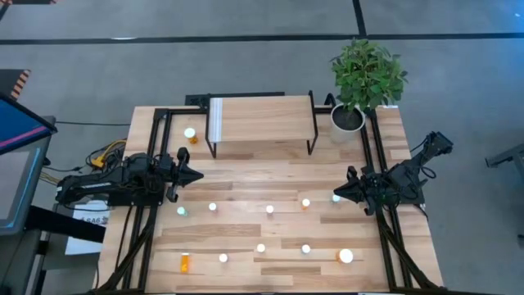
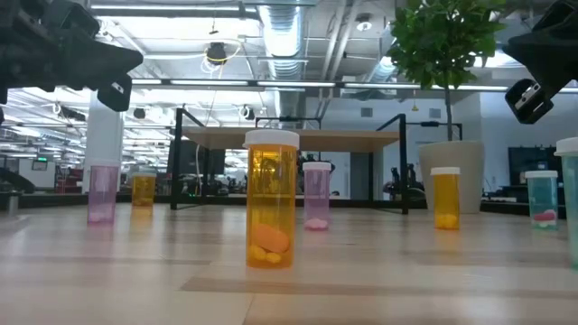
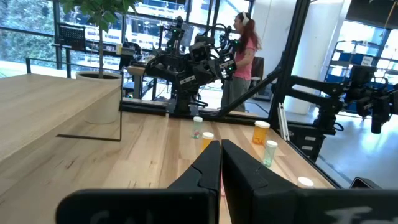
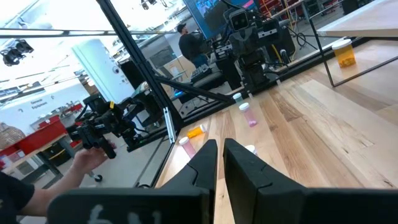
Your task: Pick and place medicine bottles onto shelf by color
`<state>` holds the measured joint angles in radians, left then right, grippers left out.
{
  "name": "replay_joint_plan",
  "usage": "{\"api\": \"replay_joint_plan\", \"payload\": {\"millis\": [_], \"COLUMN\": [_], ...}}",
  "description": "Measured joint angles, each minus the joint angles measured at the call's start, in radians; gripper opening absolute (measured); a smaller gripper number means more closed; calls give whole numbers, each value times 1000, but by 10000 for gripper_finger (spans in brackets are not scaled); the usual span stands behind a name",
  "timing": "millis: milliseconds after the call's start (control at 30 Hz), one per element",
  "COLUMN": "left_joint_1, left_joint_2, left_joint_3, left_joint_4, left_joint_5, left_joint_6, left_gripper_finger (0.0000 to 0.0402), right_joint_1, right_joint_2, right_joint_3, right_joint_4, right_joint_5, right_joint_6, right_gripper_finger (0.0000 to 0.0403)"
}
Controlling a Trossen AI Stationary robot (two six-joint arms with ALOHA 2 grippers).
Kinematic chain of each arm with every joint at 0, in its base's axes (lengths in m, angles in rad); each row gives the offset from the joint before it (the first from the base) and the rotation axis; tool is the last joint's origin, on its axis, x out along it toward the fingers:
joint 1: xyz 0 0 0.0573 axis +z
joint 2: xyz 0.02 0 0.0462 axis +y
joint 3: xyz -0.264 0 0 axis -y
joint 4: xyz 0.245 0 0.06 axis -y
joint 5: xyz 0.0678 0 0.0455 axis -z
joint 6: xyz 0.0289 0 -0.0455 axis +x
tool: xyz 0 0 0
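Bottles first: the orange bottle [image 2: 271,200] at the centre of the low view has orange pills at its bottom; a pink bottle [image 2: 316,196] behind it holds pink pills, and a second orange one [image 2: 445,198] to the right holds orange pills. The teal bottle [image 2: 542,199] at far right has something pink inside. My left fingers [image 1: 196,174] are pressed shut, nothing in them, hovering at mid left of the high view just below the shelf [image 1: 260,118]. My right fingers [image 1: 339,192] are slightly open, empty, at mid right beside a greenish bottle [image 1: 336,197]; I can't tell if they touch it. Count in the high view: about eleven bottles on the tabletop [image 1: 246,187], one orange lying down [image 1: 184,262] at lower left, one orange [image 1: 191,134] at upper left beside the shelf. Shelf top carries none. One potted plant [image 1: 366,78] upper right.
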<state>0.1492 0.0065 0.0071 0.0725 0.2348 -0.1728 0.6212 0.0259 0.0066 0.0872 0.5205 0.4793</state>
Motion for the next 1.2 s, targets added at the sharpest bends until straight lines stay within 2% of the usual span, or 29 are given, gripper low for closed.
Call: {"api": "replay_joint_plan", "payload": {"millis": [167,300,433,533,700,800,933,1000,1067,1200], "left_joint_1": [0,0,0,0,2,2,2,4,3,3], "left_joint_2": [0,0,0,0,0,1,38,68,99,159], "left_joint_3": [0,0,0,2,111,193,269,285,297,317], "left_joint_4": [0,0,21,98,73,-68,-308,-398,-443,-441], "left_joint_5": [-5,-61,-183,-290,-314,-451,-782,-908,-959,-981], "left_joint_6": [0,-11,38,23,9,-36,-156,-222,-270,-293], "left_gripper_finger": [0,0,0,0,0,0,0,0,0,0], "right_joint_1": [0,0,0,0,0,0,0,0,0,0], "right_joint_2": [0,0,0,0,0,0,0,0,0,0], "right_joint_3": [0,0,0,0,0,0,0,0,0,0], "right_joint_4": [0,0,0,0,0,0,-1,-1,-2,-2], "right_joint_5": [0,0,0,0,0,0,0,0,0,0], "right_joint_6": [0,0,0,0,0,0,0,0,0,0], "right_gripper_finger": [53,53,53,53,53,53,53,53,53,53]}}
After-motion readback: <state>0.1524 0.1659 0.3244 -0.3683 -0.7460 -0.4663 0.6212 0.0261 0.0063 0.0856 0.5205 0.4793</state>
